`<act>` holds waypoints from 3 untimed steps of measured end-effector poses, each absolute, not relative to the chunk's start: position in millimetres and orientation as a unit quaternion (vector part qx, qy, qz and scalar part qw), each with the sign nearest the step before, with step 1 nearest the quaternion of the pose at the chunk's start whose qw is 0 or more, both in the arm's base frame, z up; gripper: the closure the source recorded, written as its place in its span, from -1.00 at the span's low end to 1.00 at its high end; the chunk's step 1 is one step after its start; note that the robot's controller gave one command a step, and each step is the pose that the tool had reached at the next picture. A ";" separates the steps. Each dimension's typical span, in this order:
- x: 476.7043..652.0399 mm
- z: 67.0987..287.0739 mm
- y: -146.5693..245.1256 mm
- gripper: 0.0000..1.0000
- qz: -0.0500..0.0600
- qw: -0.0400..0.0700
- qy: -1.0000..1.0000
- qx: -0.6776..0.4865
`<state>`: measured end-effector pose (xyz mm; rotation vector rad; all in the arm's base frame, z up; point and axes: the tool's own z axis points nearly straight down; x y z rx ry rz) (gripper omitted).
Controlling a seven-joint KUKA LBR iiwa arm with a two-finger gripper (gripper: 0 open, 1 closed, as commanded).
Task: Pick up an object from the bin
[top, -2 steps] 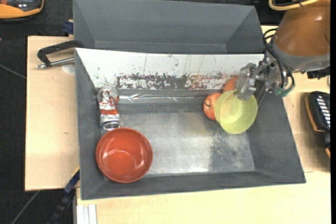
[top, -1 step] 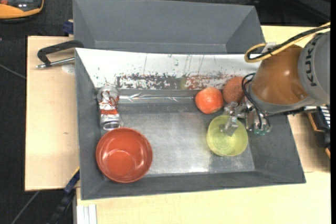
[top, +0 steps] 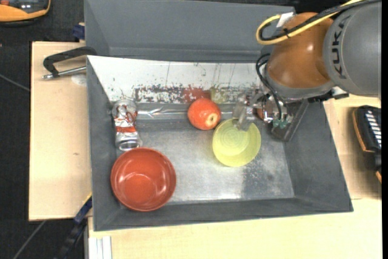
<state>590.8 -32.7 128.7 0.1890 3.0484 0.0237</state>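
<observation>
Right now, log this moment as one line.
arm low at yellow cup, far right edge | apple beside cup | crushed can, red bowl at view's left

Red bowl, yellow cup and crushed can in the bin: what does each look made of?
Red bowl: probably hard plastic, smooth and glossy, with soft highlights on its inside. Yellow cup: likely plastic too, duller in finish, with moulded concentric rings. Crushed can: thin metal, apparently aluminium, shiny silver with red print, dented and creased.
</observation>
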 end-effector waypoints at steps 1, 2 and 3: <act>543.0 89.7 -25.6 1.00 0.014 0.041 0.983 0.179; 562.3 206.9 -30.9 1.00 0.016 0.048 0.979 0.196; 555.3 194.3 -41.0 1.00 0.020 0.047 0.961 0.271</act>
